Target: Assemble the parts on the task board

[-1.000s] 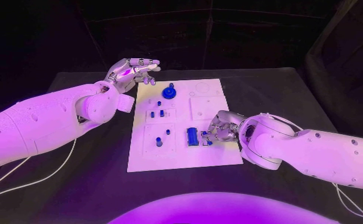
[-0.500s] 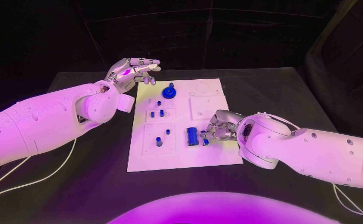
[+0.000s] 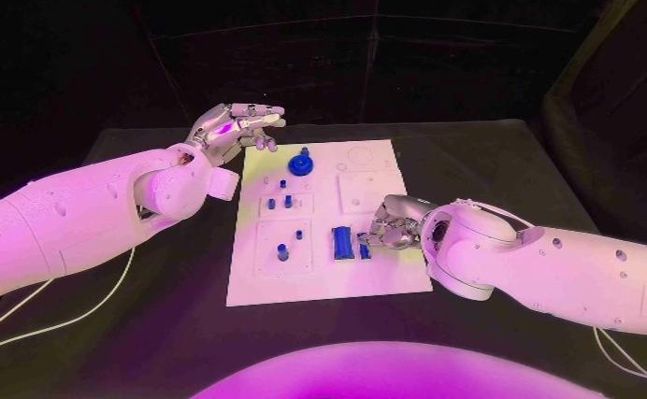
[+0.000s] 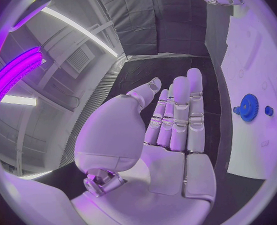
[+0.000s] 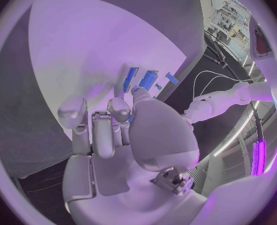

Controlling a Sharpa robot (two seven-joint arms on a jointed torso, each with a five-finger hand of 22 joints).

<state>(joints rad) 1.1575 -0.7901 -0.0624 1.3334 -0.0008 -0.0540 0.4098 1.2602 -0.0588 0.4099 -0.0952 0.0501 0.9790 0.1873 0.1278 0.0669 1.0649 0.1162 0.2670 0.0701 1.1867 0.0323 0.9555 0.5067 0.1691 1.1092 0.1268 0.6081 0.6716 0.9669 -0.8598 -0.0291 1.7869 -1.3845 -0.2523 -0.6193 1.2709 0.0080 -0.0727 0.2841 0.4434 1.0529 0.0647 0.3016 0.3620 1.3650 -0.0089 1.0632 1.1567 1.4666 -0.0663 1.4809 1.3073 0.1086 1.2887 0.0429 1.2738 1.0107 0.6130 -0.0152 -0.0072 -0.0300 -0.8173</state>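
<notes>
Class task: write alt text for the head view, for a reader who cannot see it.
A white task board lies on a black table. The right hand reaches over its near right side, beside a blue block. The left hand hovers open beyond the far left corner, near a blue gear.

Board (image 3: 381, 279) at mid-table (image 3: 512, 165), parts on it.
Gear (image 3: 301, 165) at far end; left hand (image 3: 238, 126) beyond the board's far-left corner, right hand (image 3: 391, 228) at its right edge.

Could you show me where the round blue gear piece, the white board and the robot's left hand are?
blue gear (image 3: 301, 166): head view, on its round toothed disc.
task board (image 3: 384, 273): head view, on a bare near corner of the white plate.
left hand (image 3: 238, 127): head view, on the middle of the raised silver hand.
</notes>
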